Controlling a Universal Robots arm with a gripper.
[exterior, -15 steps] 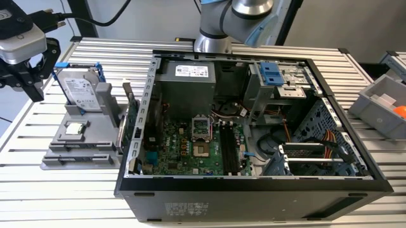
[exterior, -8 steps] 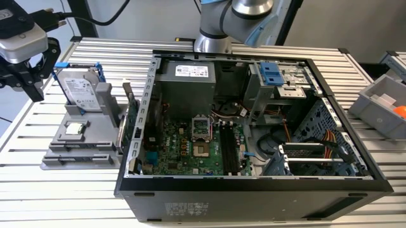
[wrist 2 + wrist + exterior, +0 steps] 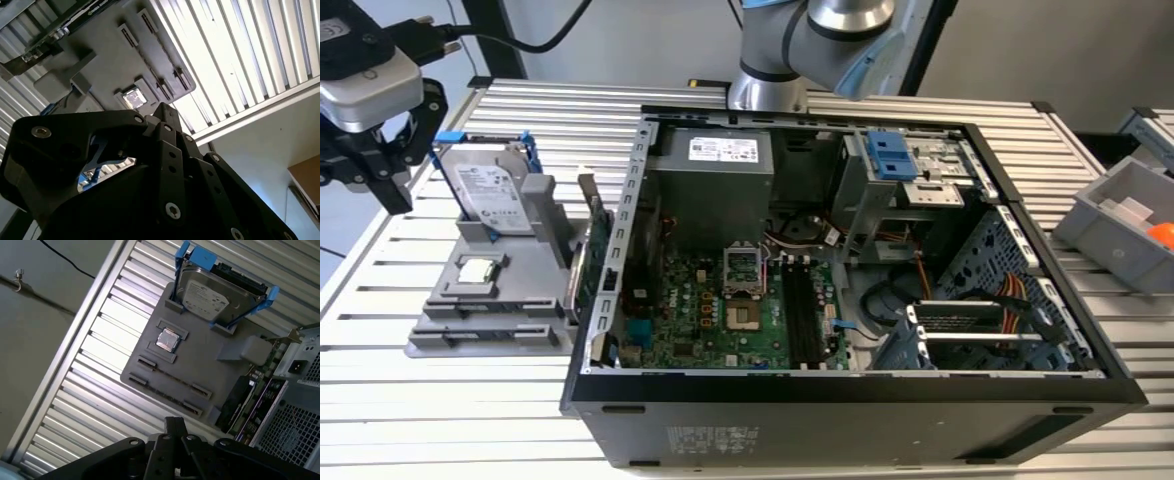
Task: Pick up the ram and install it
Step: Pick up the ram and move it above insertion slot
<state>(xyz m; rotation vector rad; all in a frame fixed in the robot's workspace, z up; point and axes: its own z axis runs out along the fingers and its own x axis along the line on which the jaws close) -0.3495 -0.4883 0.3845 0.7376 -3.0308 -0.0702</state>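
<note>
My gripper [image 3: 380, 185] hangs at the exterior view's far left, above the table edge and beside the grey parts holder [image 3: 480, 300]. In both wrist views its black fingertips [image 3: 176, 422] [image 3: 162, 109] meet, shut with nothing between them. The ram is hidden or out of view; I cannot pick it out on the holder [image 3: 200, 360] or in the case. The holder's long narrow grooves [image 3: 170, 380] look bare. Dark memory slots [image 3: 801, 310] run along the motherboard inside the open computer case [image 3: 854, 400].
On the holder stand a silver hard drive [image 3: 491, 195] [image 3: 207, 292] in a blue frame and a small square chip [image 3: 478, 268] [image 3: 167, 340]. A green card [image 3: 594, 270] stands between holder and case. A grey bin [image 3: 1121, 225] sits at the exterior view's right.
</note>
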